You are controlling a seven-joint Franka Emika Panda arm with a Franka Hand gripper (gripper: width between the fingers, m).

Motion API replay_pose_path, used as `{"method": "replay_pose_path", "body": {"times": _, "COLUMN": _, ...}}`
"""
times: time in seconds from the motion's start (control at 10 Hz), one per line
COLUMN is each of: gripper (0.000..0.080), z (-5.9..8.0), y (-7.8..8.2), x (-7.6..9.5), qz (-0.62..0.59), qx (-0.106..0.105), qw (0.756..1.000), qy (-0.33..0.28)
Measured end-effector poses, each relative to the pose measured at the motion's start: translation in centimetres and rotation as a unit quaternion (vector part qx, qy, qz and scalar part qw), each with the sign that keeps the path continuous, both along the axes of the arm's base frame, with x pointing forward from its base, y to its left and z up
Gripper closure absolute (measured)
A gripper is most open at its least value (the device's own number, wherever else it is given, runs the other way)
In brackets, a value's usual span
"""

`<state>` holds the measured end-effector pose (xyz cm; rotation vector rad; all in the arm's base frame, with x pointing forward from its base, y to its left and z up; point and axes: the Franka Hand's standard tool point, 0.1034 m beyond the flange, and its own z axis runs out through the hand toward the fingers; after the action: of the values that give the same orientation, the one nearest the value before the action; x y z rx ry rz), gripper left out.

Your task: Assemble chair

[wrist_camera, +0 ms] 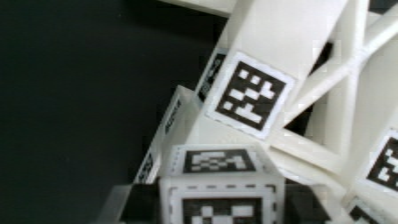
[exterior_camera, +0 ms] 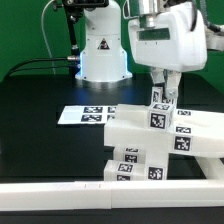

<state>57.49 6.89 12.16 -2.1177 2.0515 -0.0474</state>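
Observation:
The partly joined chair (exterior_camera: 150, 140) is a chunky white stack of blocks with black-and-white tags, standing at the front right of the black table. My gripper (exterior_camera: 160, 95) hangs straight down over its top. It is shut on a small white tagged chair piece (exterior_camera: 158, 101) that rests against the upper part of the stack. In the wrist view that piece (wrist_camera: 221, 165) fills the space between my fingers (wrist_camera: 139, 203). The gripper (wrist_camera: 221, 203) presses on both its sides. Slanted white bars of the chair (wrist_camera: 267, 70) lie just beyond it.
The marker board (exterior_camera: 88, 115) lies flat on the table at the exterior view's left of the chair. A long white rail (exterior_camera: 80, 193) runs along the front edge. The robot's white base (exterior_camera: 103, 50) stands at the back with cables beside it.

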Motion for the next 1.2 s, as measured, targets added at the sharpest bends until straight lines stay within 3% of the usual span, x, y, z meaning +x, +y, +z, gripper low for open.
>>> {"method": "replay_pose_path", "body": {"times": 0.3, "gripper": 0.0515, "z": -0.02, "y": 0.1, "x": 0.06, "qz": -0.026, "qx": 0.008, "qw": 1.0, "qy": -0.002}}
{"method": "replay_pose_path", "body": {"times": 0.4, "gripper": 0.0282, "z": -0.06, "y": 0.1, "x": 0.04, "qz": -0.016, "qx": 0.006, "qw": 1.0, "qy": -0.003}}
{"method": "replay_pose_path", "body": {"times": 0.5, "gripper": 0.0282, "z": -0.07, "y": 0.07, "x": 0.04, "qz": 0.008, "qx": 0.003, "qw": 1.0, "qy": -0.005}}
{"method": "replay_pose_path", "body": {"times": 0.6, "gripper": 0.0186, "z": 0.08, "y": -0.14, "x": 0.16, "qz": 0.072, "qx": -0.004, "qw": 0.997, "qy": -0.008}}
{"method": "replay_pose_path", "body": {"times": 0.8, "gripper": 0.0152, "z": 0.28, "y": 0.1, "x": 0.33, "qz": 0.228, "qx": -0.018, "qw": 0.973, "qy": -0.005}}
{"method": "replay_pose_path", "body": {"times": 1.1, "gripper": 0.0151, "z": 0.11, "y": 0.21, "x": 0.02, "qz": 0.332, "qx": -0.034, "qw": 0.943, "qy": -0.008}}
{"method": "replay_pose_path", "body": {"times": 1.2, "gripper": 0.0151, "z": 0.01, "y": 0.09, "x": -0.09, "qz": 0.395, "qx": -0.046, "qw": 0.918, "qy": -0.009}}
